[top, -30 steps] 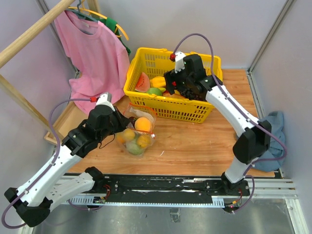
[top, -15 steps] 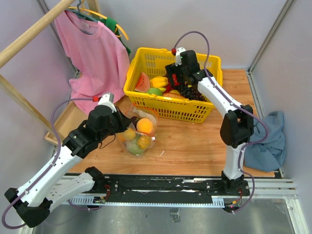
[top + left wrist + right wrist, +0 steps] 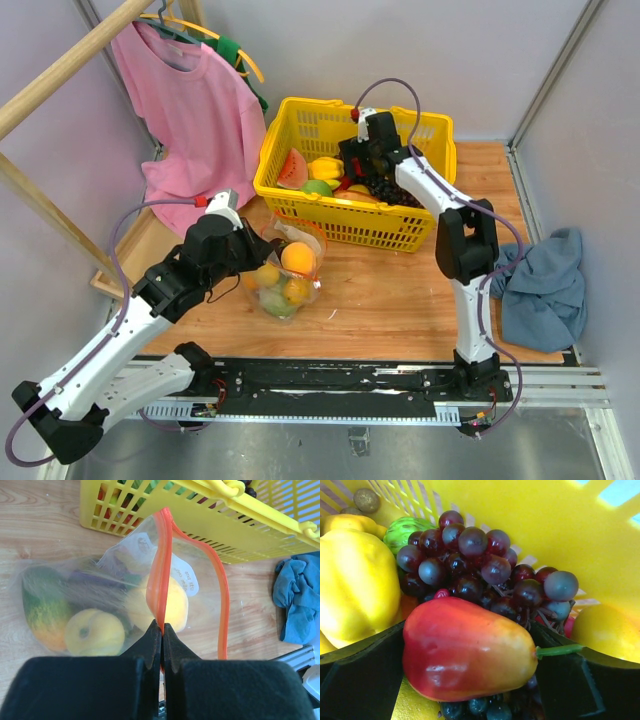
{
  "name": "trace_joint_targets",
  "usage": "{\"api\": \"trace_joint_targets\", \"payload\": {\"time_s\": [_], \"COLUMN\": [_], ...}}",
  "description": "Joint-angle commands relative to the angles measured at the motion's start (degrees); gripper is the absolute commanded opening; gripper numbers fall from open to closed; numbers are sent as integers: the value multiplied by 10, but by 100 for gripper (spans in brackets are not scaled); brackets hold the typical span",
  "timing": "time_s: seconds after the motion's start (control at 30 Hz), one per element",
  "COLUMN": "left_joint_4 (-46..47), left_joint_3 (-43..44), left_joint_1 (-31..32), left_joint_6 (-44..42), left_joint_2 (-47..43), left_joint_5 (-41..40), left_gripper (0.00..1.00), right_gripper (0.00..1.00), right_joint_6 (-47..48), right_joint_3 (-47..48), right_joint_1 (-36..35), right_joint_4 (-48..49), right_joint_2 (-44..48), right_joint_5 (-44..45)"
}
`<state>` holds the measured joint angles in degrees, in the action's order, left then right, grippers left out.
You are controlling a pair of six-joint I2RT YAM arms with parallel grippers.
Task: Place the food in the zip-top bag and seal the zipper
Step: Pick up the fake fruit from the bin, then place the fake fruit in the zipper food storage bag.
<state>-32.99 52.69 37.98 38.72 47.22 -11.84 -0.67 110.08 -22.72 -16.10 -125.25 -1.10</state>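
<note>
I've got L gripper (image 3: 161, 627) pinching the zipper (image 3: 162, 555), stiffest bit of the floppy zip-top bag (image 3: 100, 580) mid-bench twd the left edge, while R gripper (image 3: 470, 652) squeezes a slick, light red-yellow fruit (image 3: 465, 630) across its belly in the far-edge basket (image 3: 545, 520).

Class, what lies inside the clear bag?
Inside the bag: an orange, a yellow peach and a green-and-orange fruit. A purplish piece behind them is too blurred by plastic to name; anything underneath is covered.
</note>
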Motion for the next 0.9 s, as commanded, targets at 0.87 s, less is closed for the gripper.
{"api": "trace_joint_targets", "payload": {"time_s": [0.87], "left_joint_4": [21], "left_joint_3": [20], "left_joint_1": [-4], "left_joint_6": [-26], "left_joint_2": [22], "left_joint_5": [30], "left_gripper": [0], "right_gripper": [52], "right_joint_6": [75], "right_joint_3": [-184], "right_joint_1": [-16], "right_joint_4": [30], "right_joint_2": [327], "right_joint_5": [-196]}}
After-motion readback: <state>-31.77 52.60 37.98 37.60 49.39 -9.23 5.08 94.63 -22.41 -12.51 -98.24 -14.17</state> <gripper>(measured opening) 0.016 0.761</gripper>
